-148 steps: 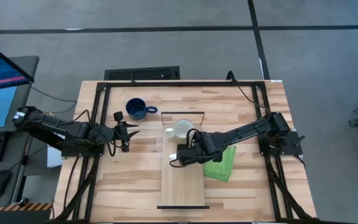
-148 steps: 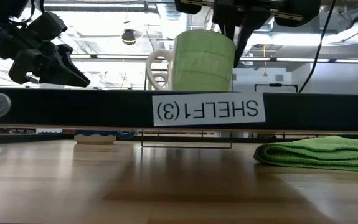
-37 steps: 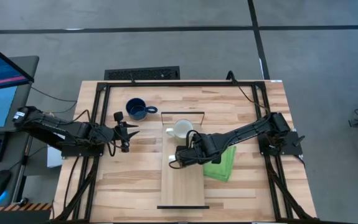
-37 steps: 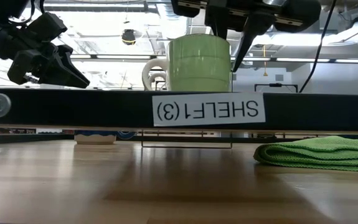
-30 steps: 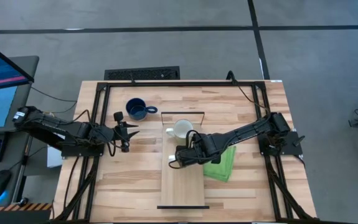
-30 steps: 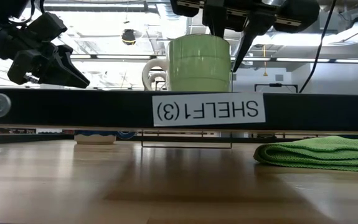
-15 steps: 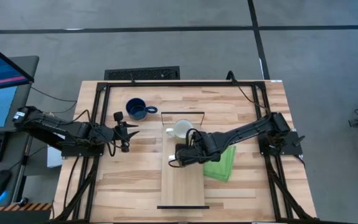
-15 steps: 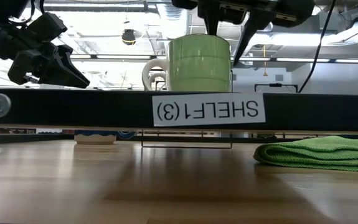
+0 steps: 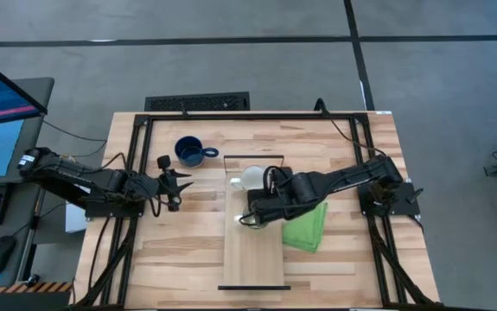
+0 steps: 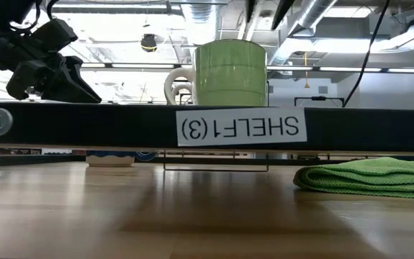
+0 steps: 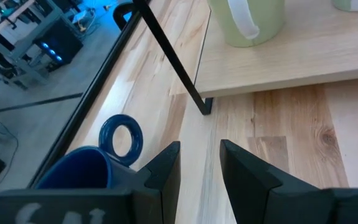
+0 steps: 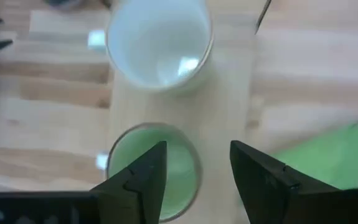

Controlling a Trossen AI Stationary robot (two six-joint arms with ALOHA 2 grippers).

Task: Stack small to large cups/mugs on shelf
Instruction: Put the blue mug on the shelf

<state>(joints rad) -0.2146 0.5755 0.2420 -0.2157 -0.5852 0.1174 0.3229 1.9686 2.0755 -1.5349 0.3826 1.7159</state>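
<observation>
- high view: shelf (image 9: 254, 259) is lying across the table's middle; white mug (image 9: 250, 179) is sitting at its far end, the light green mug mostly hidden under the right gripper (image 9: 250, 218); dark blue mug (image 9: 190, 152) is standing on the tabletop, off the shelf; left gripper (image 9: 180, 182) is waiting well to the shelf's left; folded green cloth (image 9: 305, 226) is lying beside the shelf.
- low view: light green mug (image 10: 230, 73) is standing upright on the shelf, nothing touching it.
- left wrist view: left fingers (image 11: 167, 172) are parted and empty, dark blue mug (image 11: 88, 165) just beside them.
- right wrist view: right fingers (image 12: 143, 170) are spread, released, hanging above the green mug (image 12: 155, 162); white mug (image 12: 159, 45) is just beyond.
- judgement: green mug placement looks done; next move calls for fetching the blue mug onto the shelf.
</observation>
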